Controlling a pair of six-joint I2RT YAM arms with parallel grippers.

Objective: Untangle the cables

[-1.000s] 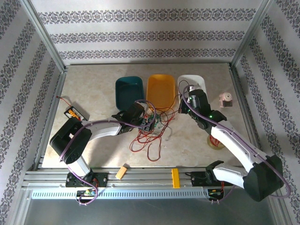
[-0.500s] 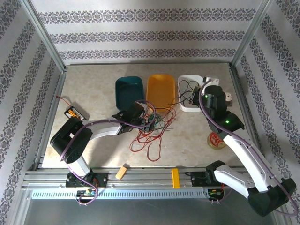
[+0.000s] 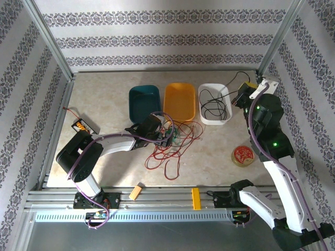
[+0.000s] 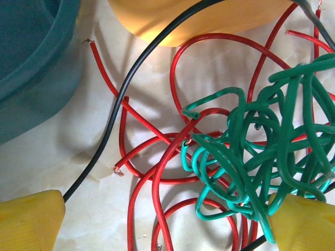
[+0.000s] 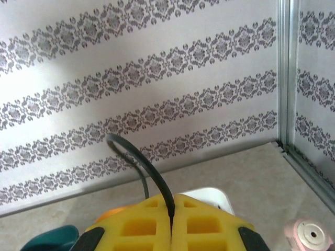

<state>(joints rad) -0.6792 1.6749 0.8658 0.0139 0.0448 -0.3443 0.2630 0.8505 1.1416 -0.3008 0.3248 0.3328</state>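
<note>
Now the right gripper (image 5: 171,210), its yellow jaws pinched shut on a thin black wire (image 5: 137,157), hangs over the far right corner of the beige worktop (image 3: 104,99), the wire running leftward down into the white plastic tray (image 3: 214,122), while the left gripper (image 4: 167,225) gapes wide over the red-and-green wire tangle (image 4: 261,146) mid-worktop, nearer it.

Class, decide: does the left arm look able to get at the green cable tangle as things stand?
Probably yes: the left hand is open right at the green cable tangle, with nothing between them, though red cables thread through it.
</note>
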